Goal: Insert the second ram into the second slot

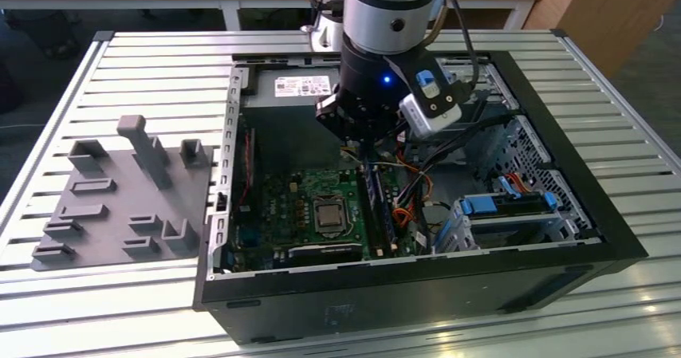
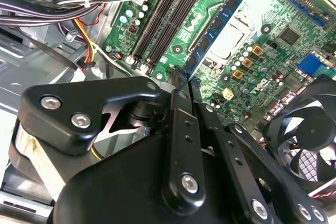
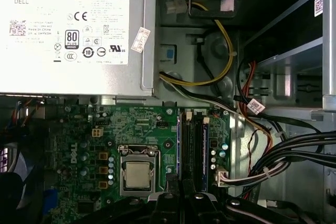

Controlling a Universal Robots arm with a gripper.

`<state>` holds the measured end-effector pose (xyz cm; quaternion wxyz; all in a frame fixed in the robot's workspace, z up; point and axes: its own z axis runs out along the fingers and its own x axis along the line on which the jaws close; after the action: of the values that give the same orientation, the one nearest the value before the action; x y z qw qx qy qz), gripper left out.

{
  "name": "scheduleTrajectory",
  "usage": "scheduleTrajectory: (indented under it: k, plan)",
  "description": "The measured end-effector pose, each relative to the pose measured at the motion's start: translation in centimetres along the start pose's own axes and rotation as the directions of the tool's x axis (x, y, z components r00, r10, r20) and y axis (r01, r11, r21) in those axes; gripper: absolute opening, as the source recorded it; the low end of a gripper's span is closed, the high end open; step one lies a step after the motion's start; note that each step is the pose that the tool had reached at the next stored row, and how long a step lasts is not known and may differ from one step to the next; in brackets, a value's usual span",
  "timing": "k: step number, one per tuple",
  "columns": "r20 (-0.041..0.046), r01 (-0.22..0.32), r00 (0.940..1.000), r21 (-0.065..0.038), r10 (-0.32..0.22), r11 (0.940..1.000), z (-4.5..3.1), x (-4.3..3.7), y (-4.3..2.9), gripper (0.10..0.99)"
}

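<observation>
Slatted metal makes up the table (image 1: 127, 63), and on it lies an open computer case (image 1: 426, 294) with the arm (image 1: 388, 15) reaching down into it from above. From where I stand, the fingers (image 1: 362, 152) hang low over the green motherboard (image 1: 287, 214), at the end of the memory slots nearest the power supply (image 3: 73, 30). In the second wrist view the fingers (image 2: 181, 85) look drawn narrow, their tips almost meeting. The second ram (image 2: 220, 22) is held on edge by the fingers above the board, a thin blue stick with dark chips running straight away from the fingertips. Its near end is gripped between the tips. In the first wrist view the second ram (image 3: 180, 145) lies in line with the fingers (image 3: 184, 192), between the processor socket (image 3: 137, 174) and the black slots (image 3: 193, 148). Bundled cables (image 2: 63, 9) run off to the far side of those slots from the stick. A grey holder (image 1: 117, 190) sits on the table well apart from the fingers, outside the case.
</observation>
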<state>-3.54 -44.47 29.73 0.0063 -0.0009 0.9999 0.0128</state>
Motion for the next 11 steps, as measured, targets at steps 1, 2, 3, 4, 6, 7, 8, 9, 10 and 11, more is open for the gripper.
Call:
scheduleTrajectory:
  k: [1,2,3,4,6,7,8,9,10,11]
  plan:
    - [0.0,0.0,1.0,0.001,0.0,1.0,0.04,0.0,0.0,0.137]
    - [0.0,0.0,1.0,0.001,0.0,1.0,0.07,0.0,0.0,0.137]
    - [0.0,0.0,1.0,0.002,0.0,1.0,0.11,0.0,0.0,0.137]
    - [0.0001,0.0,1.0,0.003,0.0,1.0,0.18,0.0,-0.01,0.137]
    - [-0.0001,0.0,1.0,0.005,0.0,1.0,0.39,0.01,-0.01,0.137]
    - [0.0,0.0,1.0,0.005,0.0,1.0,0.56,0.01,-0.02,0.137]
    - [-0.0001,0.0,1.0,0.005,0.0,1.0,0.74,0.01,-0.02,0.137]
    - [0.0,0.001,1.0,0.004,-0.001,1.0,0.92,0.01,-0.02,0.137]
    - [0.0,0.001,1.0,0.004,-0.001,1.0,1.1,0.01,-0.03,0.137]
    - [-0.0001,0.001,1.0,0.005,-0.001,1.0,1.27,0.02,-0.03,0.137]
